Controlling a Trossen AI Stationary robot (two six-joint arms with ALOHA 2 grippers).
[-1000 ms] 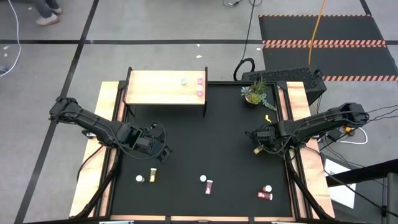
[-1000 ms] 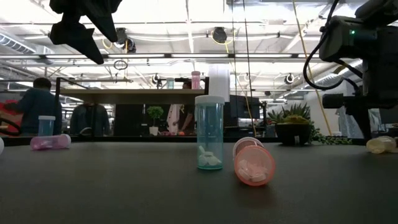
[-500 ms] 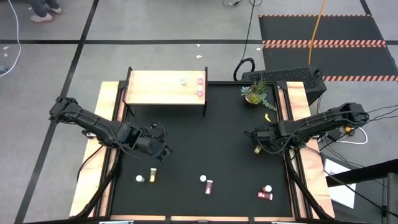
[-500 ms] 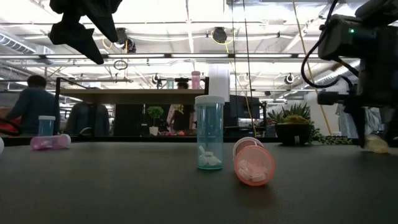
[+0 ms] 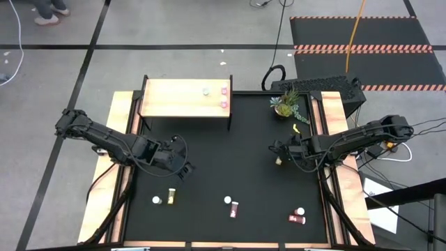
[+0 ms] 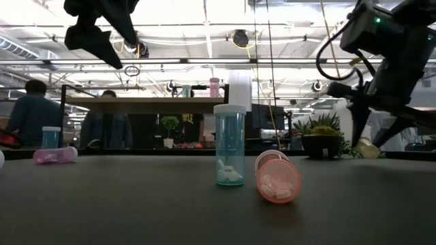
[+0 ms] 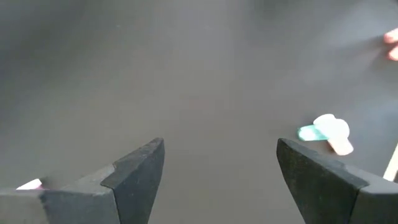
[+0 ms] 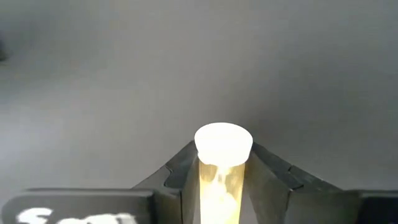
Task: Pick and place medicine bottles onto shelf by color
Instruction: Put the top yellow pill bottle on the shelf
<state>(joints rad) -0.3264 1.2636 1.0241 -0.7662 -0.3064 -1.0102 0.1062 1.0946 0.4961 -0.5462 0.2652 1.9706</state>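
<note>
Between the right gripper's (image 8: 221, 180) closed fingers a yellow, white-capped medicine bottle (image 8: 222, 163) is clamped for carrying to the pale wooden shelf (image 5: 174, 97); the left gripper (image 7: 221, 180) is held wide open, empty.

Yellow bottle (image 8: 222, 177), white cap (image 8: 223, 143)

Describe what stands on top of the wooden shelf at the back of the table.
On the shelf, toward its right end, stand three small bottles: one pale blue-teal bottle and two pink bottles. The rest of the board is bare. What lies beneath the board is covered from above.
</note>
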